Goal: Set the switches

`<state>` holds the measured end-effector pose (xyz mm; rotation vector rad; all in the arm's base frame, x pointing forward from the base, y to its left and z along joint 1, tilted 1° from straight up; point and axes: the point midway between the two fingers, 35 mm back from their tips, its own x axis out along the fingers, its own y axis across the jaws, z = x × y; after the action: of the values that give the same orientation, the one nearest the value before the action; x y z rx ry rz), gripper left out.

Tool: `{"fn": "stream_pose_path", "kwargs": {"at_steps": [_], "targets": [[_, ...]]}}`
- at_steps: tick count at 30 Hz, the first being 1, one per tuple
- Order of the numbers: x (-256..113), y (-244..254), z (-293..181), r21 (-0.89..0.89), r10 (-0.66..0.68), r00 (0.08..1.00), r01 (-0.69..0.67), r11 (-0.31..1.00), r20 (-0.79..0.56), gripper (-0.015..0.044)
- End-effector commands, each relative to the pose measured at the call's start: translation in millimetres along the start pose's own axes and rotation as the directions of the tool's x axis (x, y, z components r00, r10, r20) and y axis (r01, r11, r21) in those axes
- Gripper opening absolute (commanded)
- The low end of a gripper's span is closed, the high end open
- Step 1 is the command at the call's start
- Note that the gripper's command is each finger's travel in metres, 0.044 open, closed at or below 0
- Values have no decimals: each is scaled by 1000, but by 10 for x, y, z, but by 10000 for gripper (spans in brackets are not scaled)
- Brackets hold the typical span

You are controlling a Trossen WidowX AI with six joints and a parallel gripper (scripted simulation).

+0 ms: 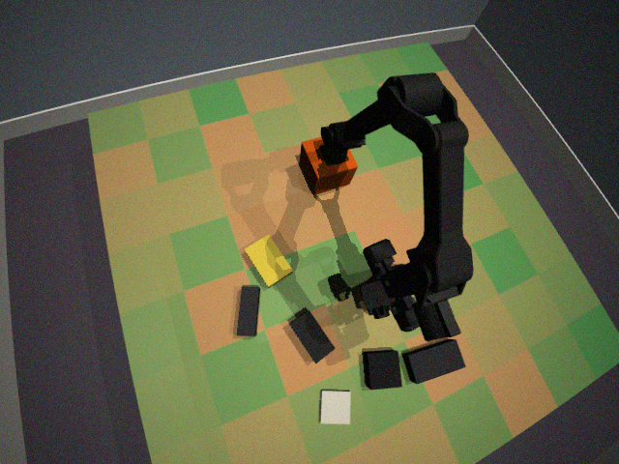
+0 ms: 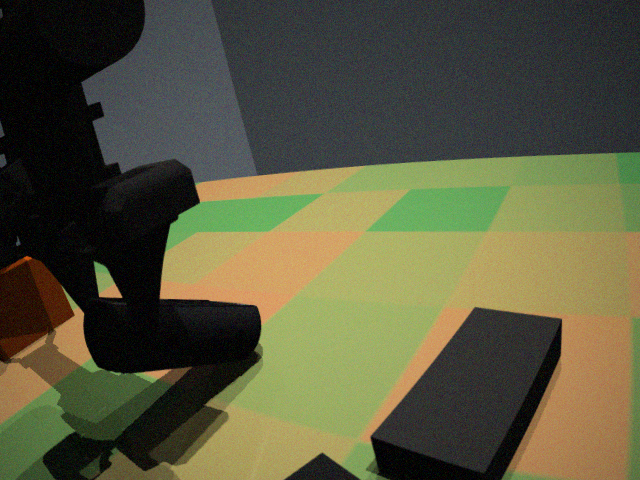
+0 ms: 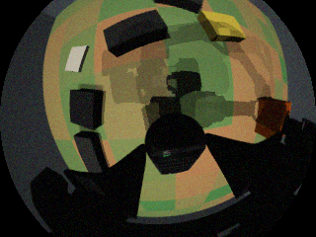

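The controller unit (image 2: 196, 338) (image 3: 175, 160) is a near-black, round-sided body, raised clear of the bench, with shadow under it in the exterior view. My gripper (image 2: 116, 305) (image 3: 176, 142) is shut on it, with a finger on each side in the wrist view. Part of its switch face shows at a steep angle in the wrist view, with one small green patch. The switch positions are too dark to read. No label squares can be made out in any view. In the top view the unit cannot be told from the dark gripper parts.
An orange block (image 1: 327, 174) (image 3: 272, 116) stands at the back, partly covered by the arm. A yellow block (image 1: 268, 260) (image 3: 222, 26), a white tile (image 1: 335, 407) (image 3: 77, 58) and several dark blocks (image 1: 310, 335) (image 1: 248, 310) (image 1: 381, 368) (image 1: 433, 361) lie around the front.
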<state>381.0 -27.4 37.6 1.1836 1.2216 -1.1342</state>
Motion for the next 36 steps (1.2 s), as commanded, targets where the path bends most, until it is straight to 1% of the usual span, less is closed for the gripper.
{"fn": "stream_pose_path", "kwargs": {"at_steps": [1, 36], "targets": [[-35, 5, -44, 2, 3, 1000, -3, 1000, 5, 336], [-184, -1, -278, 2, 3, 998, -3, 1000, 67, 336]]}}
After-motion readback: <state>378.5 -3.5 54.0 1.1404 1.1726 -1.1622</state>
